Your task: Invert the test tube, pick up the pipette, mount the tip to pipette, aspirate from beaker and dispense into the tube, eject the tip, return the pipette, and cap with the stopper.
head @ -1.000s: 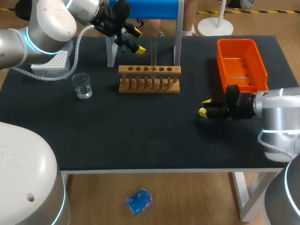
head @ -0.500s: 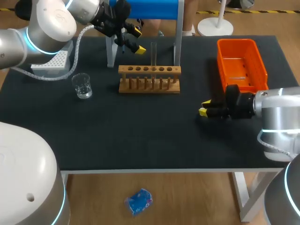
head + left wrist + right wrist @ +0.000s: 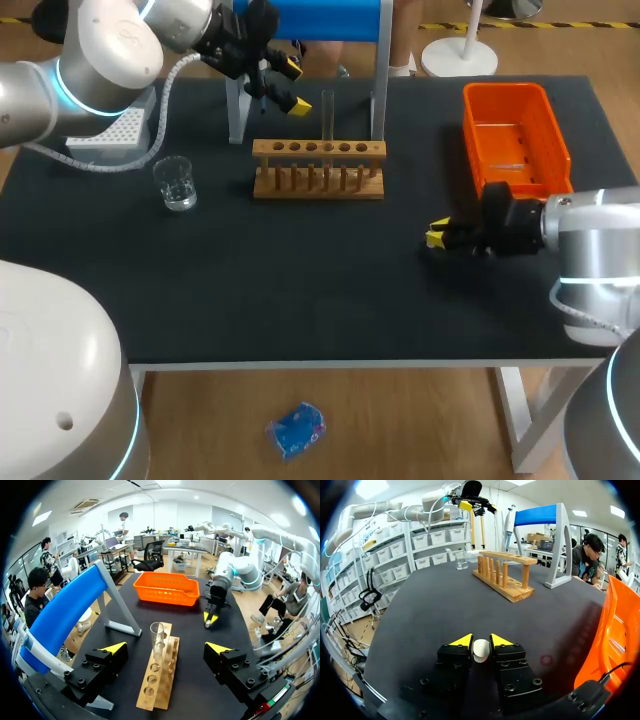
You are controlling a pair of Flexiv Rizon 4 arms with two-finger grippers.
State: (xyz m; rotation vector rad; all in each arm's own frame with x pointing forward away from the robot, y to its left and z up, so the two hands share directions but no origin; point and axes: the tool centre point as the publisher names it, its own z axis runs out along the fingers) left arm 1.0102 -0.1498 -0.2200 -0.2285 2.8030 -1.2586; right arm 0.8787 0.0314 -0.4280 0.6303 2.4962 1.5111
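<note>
- Right gripper (image 3: 481, 641): fingers clamped on a small white stopper (image 3: 481, 651), one finger on each side. It hangs low over the table (image 3: 300, 290), just beside the orange basket (image 3: 515, 135). My guess is the stopper is being held back for the capping step, well clear of the rack.
- Left gripper (image 3: 296, 87): fingers wide apart, nothing between the pads. It sits above and behind the wooden rack (image 3: 318, 168).
- Test tube (image 3: 328, 112): upright in the rack, mouth up, ahead of the left fingers and untouched. It looks ready to be capped.
- Beaker (image 3: 175, 183): beside the rack's left end, apart from it.
- Tip box (image 3: 105, 140): behind the beaker, under the left arm.
- Blue stand (image 3: 310, 18): behind the rack.
- Count: one tube, one stopper, one beaker, one rack, one basket, one tip box, one stand.
</note>
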